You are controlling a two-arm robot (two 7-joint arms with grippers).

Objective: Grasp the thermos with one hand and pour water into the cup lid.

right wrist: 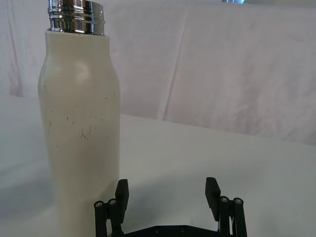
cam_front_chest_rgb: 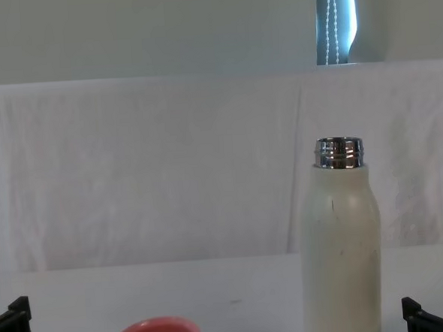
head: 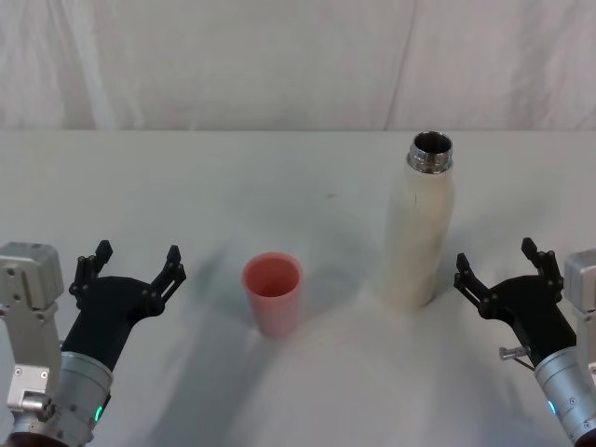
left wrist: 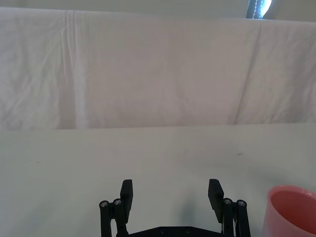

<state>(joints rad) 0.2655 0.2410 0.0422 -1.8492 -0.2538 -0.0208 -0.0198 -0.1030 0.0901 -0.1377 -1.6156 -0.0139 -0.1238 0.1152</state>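
I'd ease my spread-open right gripper point(head: 497, 270) squarely around the upright cream-white steel-necked thermos point(head: 419, 237), gripping mid-body, left gripper point(head: 130, 267) idle, also open.

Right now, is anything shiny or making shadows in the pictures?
In the head view, the thermos and the cup lid each cast a soft grey shadow on the white table. In the right wrist view, the thermos's steel neck shows bright glints, and a pale highlight sits on its shoulder. In the chest view, a bright blue-white strip of light shows behind the cloth backdrop.
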